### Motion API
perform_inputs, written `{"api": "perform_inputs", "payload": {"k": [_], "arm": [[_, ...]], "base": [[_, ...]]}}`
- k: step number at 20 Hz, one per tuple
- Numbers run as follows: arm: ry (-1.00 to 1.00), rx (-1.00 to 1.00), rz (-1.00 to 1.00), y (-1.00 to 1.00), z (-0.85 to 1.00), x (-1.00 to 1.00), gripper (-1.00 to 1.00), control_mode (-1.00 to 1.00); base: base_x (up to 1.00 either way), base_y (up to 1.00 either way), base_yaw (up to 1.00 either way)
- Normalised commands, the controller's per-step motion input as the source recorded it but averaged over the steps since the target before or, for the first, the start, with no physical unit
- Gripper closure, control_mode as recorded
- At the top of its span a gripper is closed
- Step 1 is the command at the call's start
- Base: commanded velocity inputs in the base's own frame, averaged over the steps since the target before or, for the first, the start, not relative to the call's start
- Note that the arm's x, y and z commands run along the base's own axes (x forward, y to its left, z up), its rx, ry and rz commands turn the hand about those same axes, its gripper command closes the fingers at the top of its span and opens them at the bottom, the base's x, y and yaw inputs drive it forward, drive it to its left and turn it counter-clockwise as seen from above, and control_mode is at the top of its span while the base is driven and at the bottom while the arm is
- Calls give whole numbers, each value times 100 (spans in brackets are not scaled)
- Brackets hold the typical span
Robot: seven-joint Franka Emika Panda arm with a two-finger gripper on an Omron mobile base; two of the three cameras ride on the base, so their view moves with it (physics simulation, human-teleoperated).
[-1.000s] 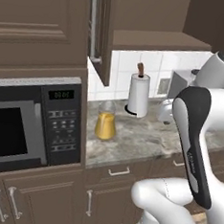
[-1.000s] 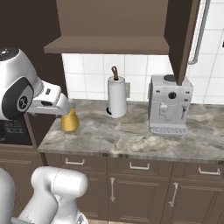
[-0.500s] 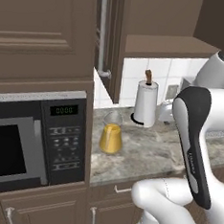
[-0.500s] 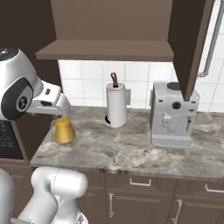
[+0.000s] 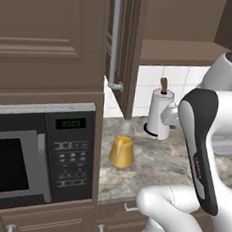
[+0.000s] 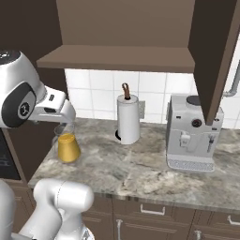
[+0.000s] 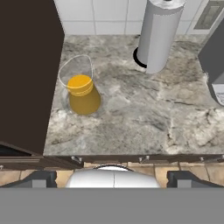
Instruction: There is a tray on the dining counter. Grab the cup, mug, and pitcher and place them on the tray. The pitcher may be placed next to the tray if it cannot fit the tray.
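The pitcher (image 5: 121, 151) is a clear glass flask with an amber-yellow lower body. It stands upright on the stone worktop, close to the microwave's side. In the right base view my hand hangs higher than the pitcher (image 6: 68, 145) and short of it, without touching it. In the hand view the pitcher (image 7: 83, 94) is at upper left, and my gripper (image 7: 113, 177) is open with its tips set wide apart and nothing between them. The tray, the dining counter, the cup and the mug are out of view.
A white paper-towel roll (image 6: 128, 119) stands right of the pitcher by the tiled wall. A grey coffee machine (image 6: 194, 133) sits further right. The microwave (image 5: 35, 155) bounds the worktop (image 6: 140, 168) on the left. An open cabinet door (image 5: 122, 39) hangs overhead.
The whole picture has shifted and grown: the base has moved closer to the worktop, so the pitcher and towel roll look larger. The gripper stays open.
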Motion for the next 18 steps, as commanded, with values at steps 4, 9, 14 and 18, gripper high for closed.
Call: {"api": "perform_inputs", "payload": {"k": [4, 9, 14, 18], "arm": [[0, 0, 0, 0, 0, 0, -100, 100], [0, 0, 0, 0, 0, 0, -100, 100], [2, 0, 0, 4, -17, 0, -100, -100], [7, 0, 0, 18, -47, 0, -100, -100]], "base": [[17, 0, 8], [0, 0, 0], [0, 0, 0], [0, 0, 0]]}}
